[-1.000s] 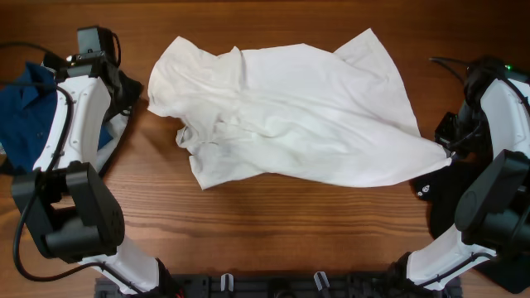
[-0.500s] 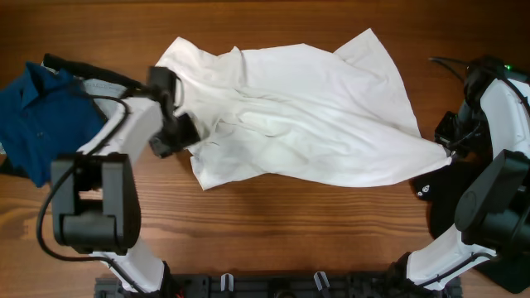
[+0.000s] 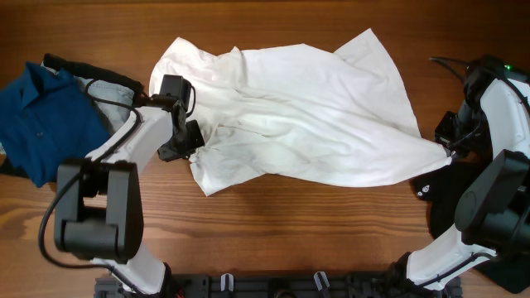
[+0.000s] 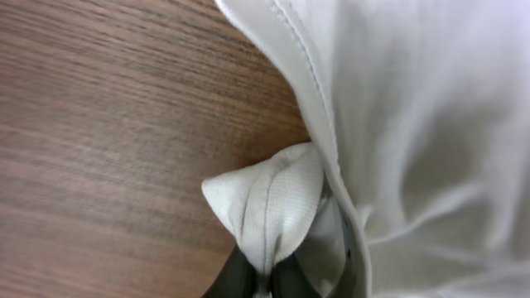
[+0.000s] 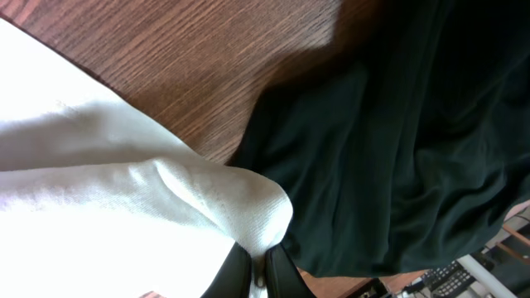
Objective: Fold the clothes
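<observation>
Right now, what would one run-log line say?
left hand: shut on white T-shirt edge | right hand: shut on T-shirt corner | blue shirt: lying at table's left

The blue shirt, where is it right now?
In the overhead view the blue shirt lies at the far left of the table, just outside the left arm and apart from the white T-shirt.

white T-shirt (image 3: 298, 124) filling middle, blue garment (image 3: 41, 124) far left, table (image 3: 315, 232) bare in front (wide strip)
</observation>
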You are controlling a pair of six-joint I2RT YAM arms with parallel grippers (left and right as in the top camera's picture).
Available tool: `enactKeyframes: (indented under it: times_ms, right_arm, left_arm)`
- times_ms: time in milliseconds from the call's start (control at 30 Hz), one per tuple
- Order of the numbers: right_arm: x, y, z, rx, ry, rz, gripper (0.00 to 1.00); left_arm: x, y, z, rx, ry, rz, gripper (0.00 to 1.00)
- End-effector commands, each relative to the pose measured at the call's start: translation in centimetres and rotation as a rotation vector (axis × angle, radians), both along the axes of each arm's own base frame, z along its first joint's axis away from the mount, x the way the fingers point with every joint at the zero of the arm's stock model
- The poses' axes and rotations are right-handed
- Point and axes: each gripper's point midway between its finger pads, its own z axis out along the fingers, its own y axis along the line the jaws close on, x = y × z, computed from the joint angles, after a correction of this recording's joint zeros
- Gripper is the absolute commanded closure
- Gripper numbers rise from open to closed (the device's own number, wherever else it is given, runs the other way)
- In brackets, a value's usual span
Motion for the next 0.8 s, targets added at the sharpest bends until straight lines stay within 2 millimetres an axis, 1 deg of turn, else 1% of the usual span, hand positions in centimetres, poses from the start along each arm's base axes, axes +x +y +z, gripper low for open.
enactKeyframes:
  times_ms: [0,67,100,167,200,267,333,400,433,467,533,633,667,700,767]
  right_arm:
    - [-0.1,-0.3,-0.1,-0.006,0.009,0.0,0.96]
    - [-0.1,-0.2,-0.1,-0.004,0.01,0.008,0.96]
    - [-0.1,-0.3,-0.1,-0.005,0.01,0.007,0.96]
    - [-0.1,-0.3,-0.1,-0.005,0.009,0.007,0.95]
    - [-0.1,-0.3,-0.1,-0.005,0.009,0.008,0.96]
    - [-0.1,-0.3,-0.1,-0.005,0.009,0.008,0.96]
    - [-0.1,-0.3,-0.1,-0.005,0.009,0.007,0.96]
    - [-0.1,-0.2,-0.1,-0.004,0.009,0.008,0.96]
    - [-0.1,-0.2,-0.1,-0.004,0.009,0.008,0.96]
    - [-0.1,-0.2,-0.2,-0.001,0.009,0.008,0.96]
    - [0.0,0.0,-0.2,0.013,0.007,0.021,0.96]
    - [0.0,0.0,-0.2,0.015,0.006,0.022,0.96]
    - [0.0,0.0,-0.2,0.017,0.005,0.022,0.96]
    - [0.0,0.0,-0.2,0.016,0.003,0.021,0.96]
    - [0.2,0.0,-0.2,0.014,-0.002,0.021,0.96]
  left_arm:
    - [0.6,0.5,4.0,0.009,-0.087,0.012,0.96]
    - [-1.3,0.8,4.6,0.012,-0.034,0.054,0.96]
    - [-2.3,1.2,5.1,0.014,-0.005,0.096,0.96]
    - [-3.6,2.9,6.1,0.014,0.013,0.205,0.96]
    - [-3.6,4.2,6.7,0.01,-0.002,0.257,0.96]
    - [-2.9,7.1,7.2,-0.02,-0.054,0.414,0.96]
    - [-1.4,8.5,7.1,-0.126,-0.107,0.497,0.94]
    - [0.6,9.9,6.7,-0.213,-0.171,0.552,0.82]
    - [1.0,10.4,6.3,-0.217,-0.18,0.563,0.74]
    - [1.1,10.7,6.0,-0.215,-0.177,0.568,0.61]
    - [0.9,10.7,5.0,-0.212,-0.143,0.558,0.53]
    - [-0.5,10.3,4.4,-0.21,-0.074,0.547,0.45]
    - [-1.2,9.9,4.3,-0.221,-0.043,0.55,0.46]
    - [-2.5,8.8,4.3,-0.258,0.022,0.55,0.48]
    - [-4.5,7.2,4.2,-0.273,0.117,0.507,0.48]
